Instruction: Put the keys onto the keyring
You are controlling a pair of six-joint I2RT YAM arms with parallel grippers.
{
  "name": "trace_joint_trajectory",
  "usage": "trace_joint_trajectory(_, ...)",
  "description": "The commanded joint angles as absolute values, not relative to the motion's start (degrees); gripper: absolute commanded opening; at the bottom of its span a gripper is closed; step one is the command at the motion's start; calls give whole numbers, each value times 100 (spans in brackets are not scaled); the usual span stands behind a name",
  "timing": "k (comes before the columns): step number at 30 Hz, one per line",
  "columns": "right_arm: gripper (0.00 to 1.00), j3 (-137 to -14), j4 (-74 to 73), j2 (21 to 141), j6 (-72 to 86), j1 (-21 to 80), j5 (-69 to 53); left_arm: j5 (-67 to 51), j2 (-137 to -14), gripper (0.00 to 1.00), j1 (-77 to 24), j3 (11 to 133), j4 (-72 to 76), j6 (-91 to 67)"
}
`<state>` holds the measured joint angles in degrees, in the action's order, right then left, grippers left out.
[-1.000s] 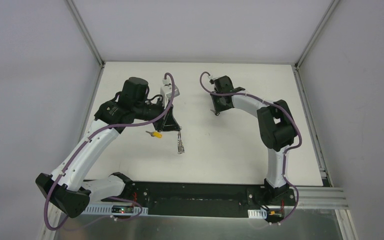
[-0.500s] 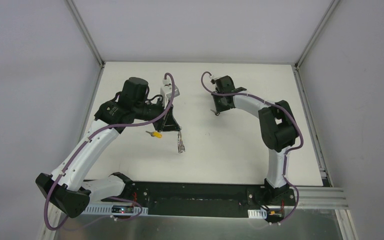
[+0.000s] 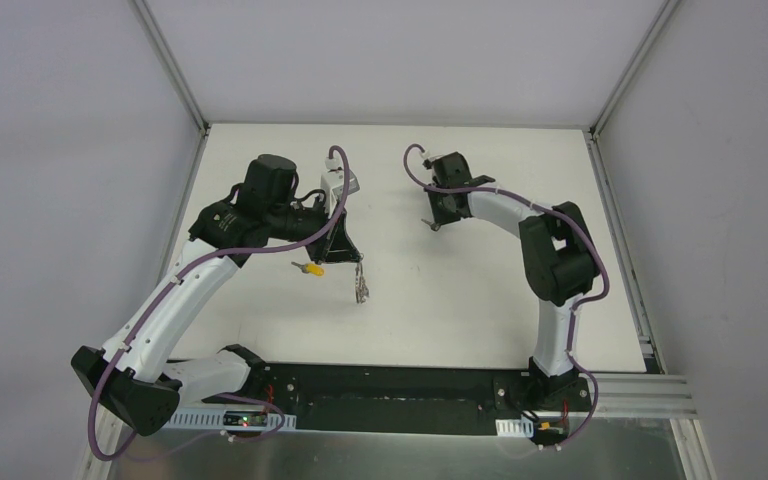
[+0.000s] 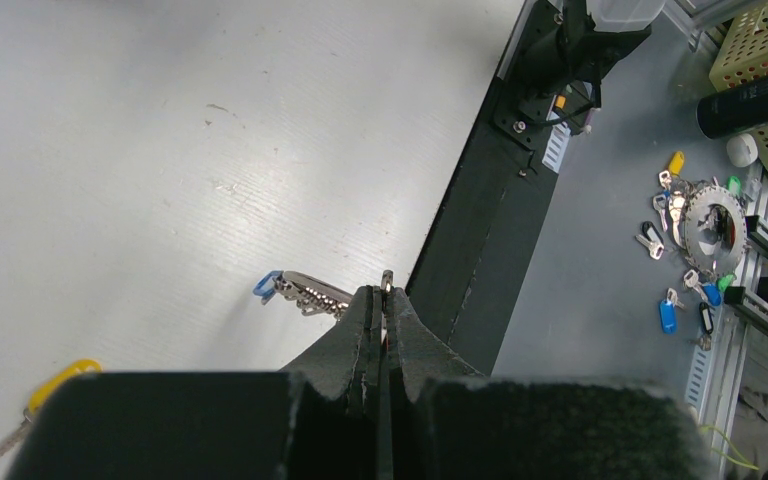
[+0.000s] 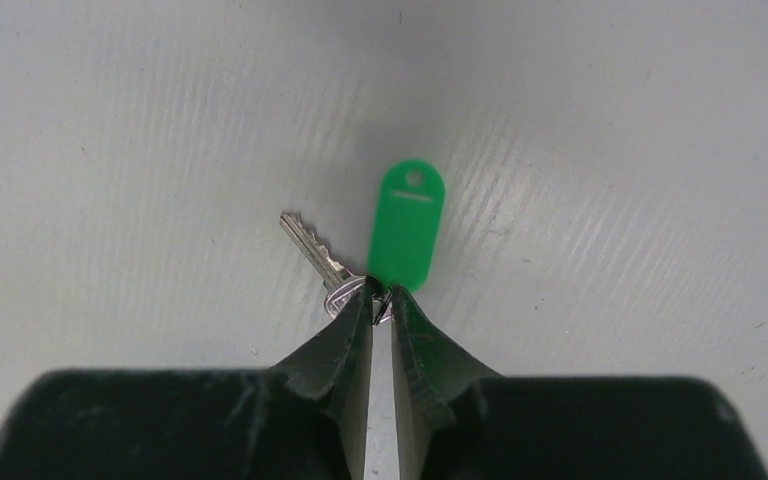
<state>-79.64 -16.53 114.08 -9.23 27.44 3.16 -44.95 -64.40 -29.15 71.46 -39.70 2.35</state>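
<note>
Green key between pinching jaws

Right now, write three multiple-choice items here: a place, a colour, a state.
1. The yellow-headed metal key is: A on the white table; B hanging in the air; C standing on end.
2. The plastic tag of the small silver key at the right end effector is: A blue; B green; C red.
3. The left end effector is: A wide open; B shut on the thin round silver keyring; C out of view.
A: it rests on the tabletop. B: the right wrist view shows green. B: it pinches the ring's wire, no gap.
</note>
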Motion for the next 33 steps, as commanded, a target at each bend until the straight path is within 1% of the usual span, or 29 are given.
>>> trace_joint_trajectory(1,13,-7900,-1693,11014,-927,2698,277,-4733,-6348,0,-2900,7154,-3784,229)
trace_joint_trajectory(13,8,-7868,-1688,10995,-935,2636,224,-4737,-6346,0,-2896,7139,-3771,228)
trace_joint_trajectory(19,0,-7880,-1691,10957,-926,2589,80,-4732,-6337,0,-2900,7128,-3769,229)
trace_joint_trajectory(20,0,-7872,-1692,10929,-933,2580,62,-4729,-6344,0,-2900,7136,-3770,229)
trace_joint_trajectory(28,0,-7443,-1333,10316,-1103,2365,-1233,-4724,-6469,0,-2900,7271,-3823,254)
trace_joint_trajectory(33,0,-7102,-1186,9737,-1612,2238,-2490,-4630,-6609,0,-2900,7594,-4133,517)
